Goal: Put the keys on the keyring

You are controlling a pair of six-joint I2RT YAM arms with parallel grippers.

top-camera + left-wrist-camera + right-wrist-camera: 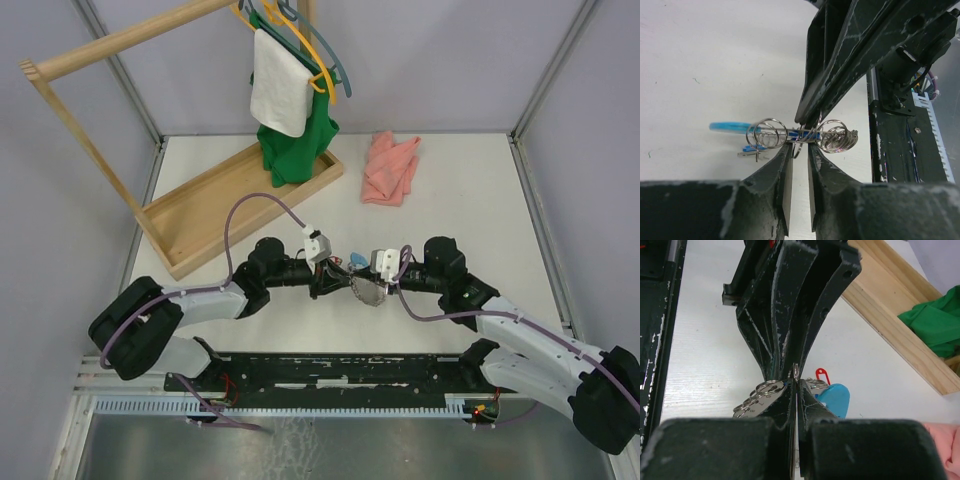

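The keyring (pixel 832 136) is a row of silvery wire rings with a bright blue part (pixel 730 127), held well above the table between both grippers. My right gripper (pixel 795 379) is shut on one thin ring of it, seen edge-on at its tips. My left gripper (pixel 799 146) faces it with the jaws a little apart; a small ring hangs loose in the gap. One key with a blue tag (pixel 751 150) dangles under the rings. A red tag (pixel 823 376) shows beside the blue part (pixel 836 397). From above, the two grippers (pixel 335 283) (pixel 362 282) meet tip to tip.
A wooden rack (pixel 215 215) with a green cloth (pixel 290 150) and a white cloth (pixel 278 90) stands at the back left. A pink cloth (pixel 390 168) lies at the back centre. The black base rail (pixel 340 370) runs along the near edge.
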